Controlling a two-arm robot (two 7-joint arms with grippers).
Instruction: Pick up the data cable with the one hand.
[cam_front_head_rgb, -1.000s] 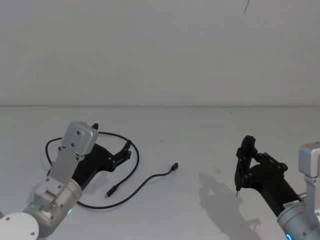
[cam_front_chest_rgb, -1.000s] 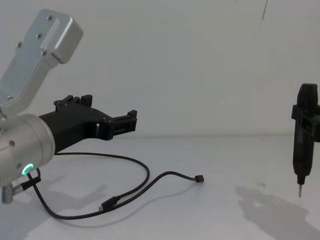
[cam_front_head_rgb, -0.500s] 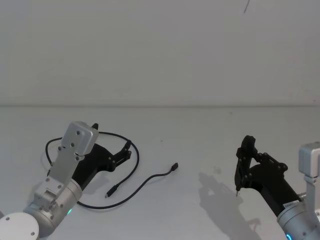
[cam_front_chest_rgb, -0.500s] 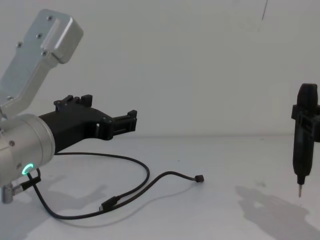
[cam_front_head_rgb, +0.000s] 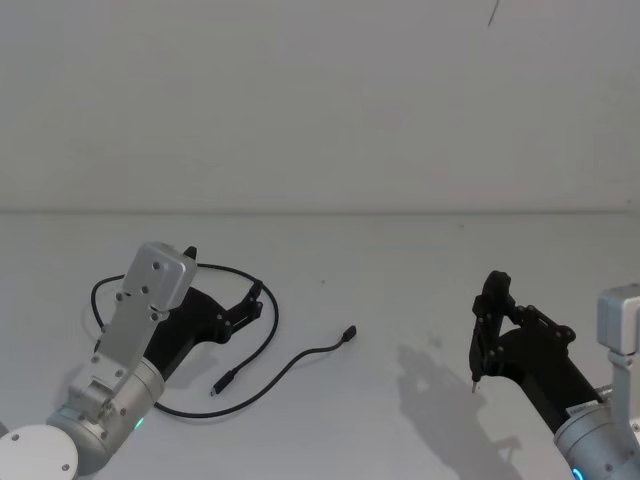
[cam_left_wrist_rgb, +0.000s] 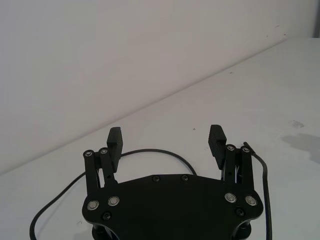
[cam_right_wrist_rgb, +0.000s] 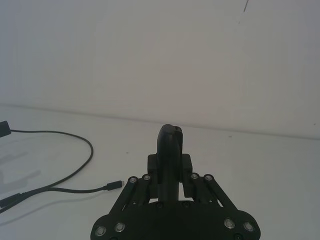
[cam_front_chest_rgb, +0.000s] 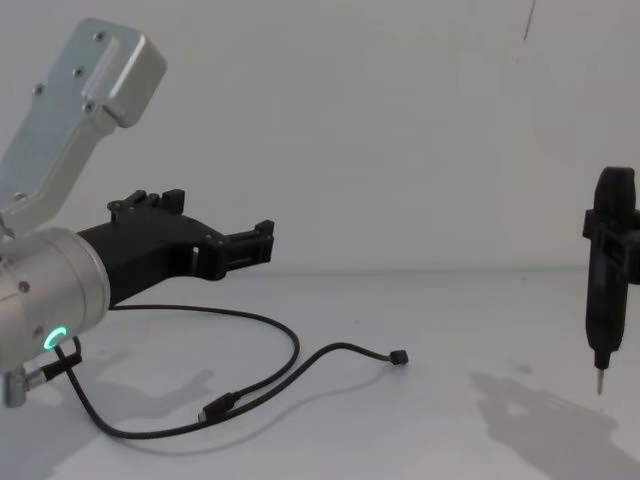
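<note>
The data cable lies on the white table as a loose black loop, one small plug ending toward the middle. It also runs under the gripper in the chest view and the left wrist view. My left gripper, the hand with the green ring, hovers over the loop, open, with nothing between its fingers. From the side, the left gripper hangs clear above the cable. My right gripper stays at the right, shut on a black metal-tipped stick.
The white table runs back to a plain white wall. A bare stretch of tabletop separates the cable's plug from the right arm. The cable lies far off to one side of the right gripper.
</note>
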